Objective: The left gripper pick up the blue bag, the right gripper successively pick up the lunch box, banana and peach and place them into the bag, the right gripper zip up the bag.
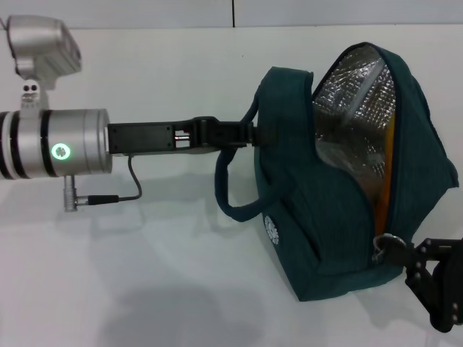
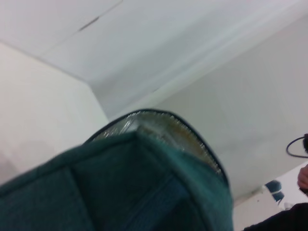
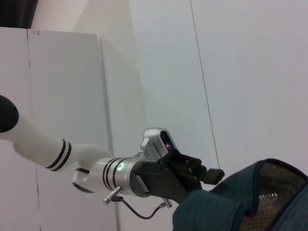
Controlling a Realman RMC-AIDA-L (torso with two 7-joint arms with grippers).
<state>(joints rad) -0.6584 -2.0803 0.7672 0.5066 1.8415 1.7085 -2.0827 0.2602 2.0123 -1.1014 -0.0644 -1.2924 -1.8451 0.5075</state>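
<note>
The blue bag [image 1: 340, 238] stands on the white table at the right, its top open and the silver foil lining [image 1: 354, 101] showing. My left gripper [image 1: 249, 134] reaches in from the left and is nearly shut at the side of the bag's body; a handle [image 1: 226, 195] hangs loose. A yellow-orange strip, the banana [image 1: 388, 163], shows along the opening's edge. The lunch box and the peach are hidden. My right gripper [image 1: 399, 250] sits low at the bag's near right corner, shut on the ring zipper pull [image 1: 383, 243]. The right wrist view shows the left gripper [image 3: 214, 173] at the bag [image 3: 269, 197].
The white table [image 1: 145, 289] stretches in front and to the left of the bag. A white wall [image 1: 181, 11] rises behind it. A black cable [image 1: 126, 189] hangs under the left arm's wrist.
</note>
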